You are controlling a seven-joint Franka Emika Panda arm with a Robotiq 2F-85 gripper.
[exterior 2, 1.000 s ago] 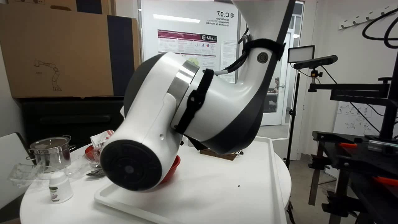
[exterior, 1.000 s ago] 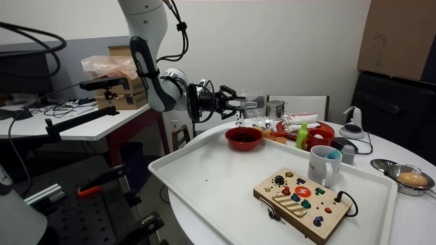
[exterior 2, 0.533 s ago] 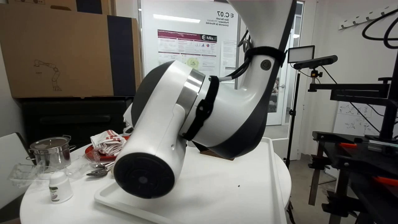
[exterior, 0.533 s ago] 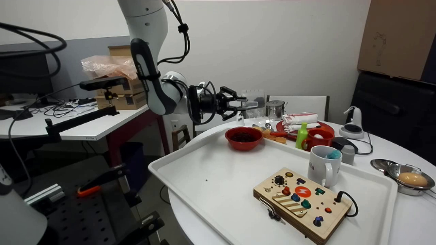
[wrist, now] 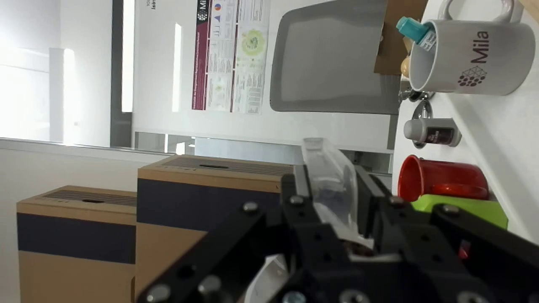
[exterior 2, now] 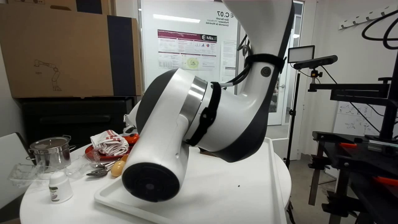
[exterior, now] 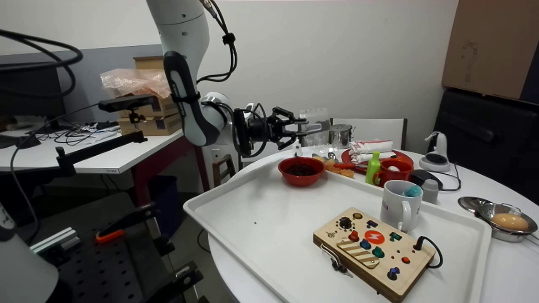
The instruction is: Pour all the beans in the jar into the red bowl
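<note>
The red bowl (exterior: 300, 181) stands on the white tray at its far corner, with dark beans (exterior: 300, 169) inside. It is hidden behind the arm in the other outside camera's picture. My gripper (exterior: 306, 127) is above the bowl and shut on a clear see-through jar (exterior: 316, 116). In the wrist view the jar (wrist: 332, 181) lies between the two pads of the gripper (wrist: 332, 172). A dark brown patch with a pale edge shows low between the fingers; I cannot tell what it is. How many beans are in the jar cannot be made out.
The white tray (exterior: 269, 252) carries a wooden button box (exterior: 374, 248) and a white mug (exterior: 396, 206). Beyond its rim stand a green bottle (exterior: 373, 167), red cup (exterior: 398, 170) and small grey bottle (exterior: 430, 191). A white bottle (exterior 2: 60, 189) stands near the tray corner.
The wrist link has shifted right and down in an exterior view, uncovering the towel and a yellow-orange round thing. The jar has tilted slightly. Dark specks seen between gripper and bowl are fewer now.
</note>
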